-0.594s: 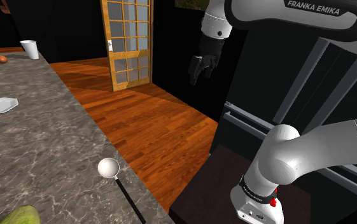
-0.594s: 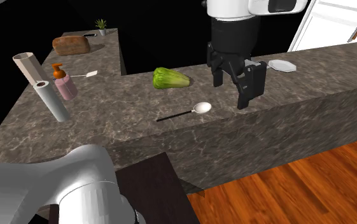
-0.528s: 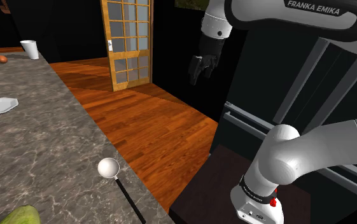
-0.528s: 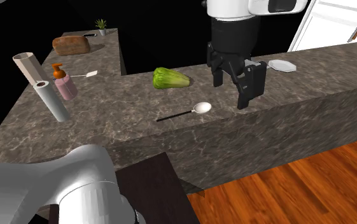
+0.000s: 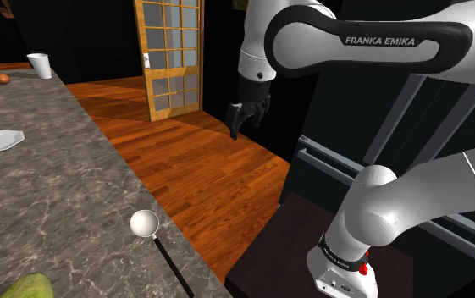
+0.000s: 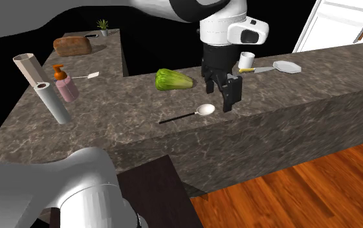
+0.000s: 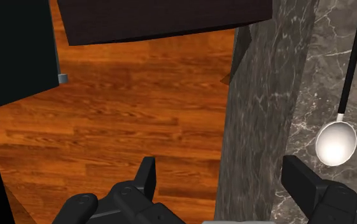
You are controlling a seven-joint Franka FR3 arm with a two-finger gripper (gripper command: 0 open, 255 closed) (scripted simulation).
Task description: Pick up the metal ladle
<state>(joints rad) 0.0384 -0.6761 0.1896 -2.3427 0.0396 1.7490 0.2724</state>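
- in the shoulder view, the ladle (image 5: 145, 223) had the end of its thin black handle cut off by the lower edge. the green lettuce (image 5: 25, 287) near it was cut off there too.
- along the claw (image 7: 223, 184), only the tips of the two black fingers (image 7: 146, 181) showed, their roots running out of the frame.
- in the second exterior view, the arm's wrist stood just to the left of a white mug (image 6: 246, 60).
- a small brown thing (image 5: 2, 79) far along the tabletop (image 5: 66, 195) was too small for me to name with any certainty.
- the claw stood spread wide, with nothing between its fingers.
- the ladle lay flat on the grey marbled tabletop near its front edge. its pale round bowl pointed one way and the handle the other.
- seen along the claw, the bowl lay just outside one finger, beside it and not between the two.
- that finger hung over the stone and the other over the wooden floor (image 7: 126, 114), so the claw straddled the tabletop's edge.
- in the second exterior view, the claw hung just to the right of the bowl, near it but not touching.
- in the shoulder view, the claw showed up and to the right of the ladle, mostly against the dark wall.
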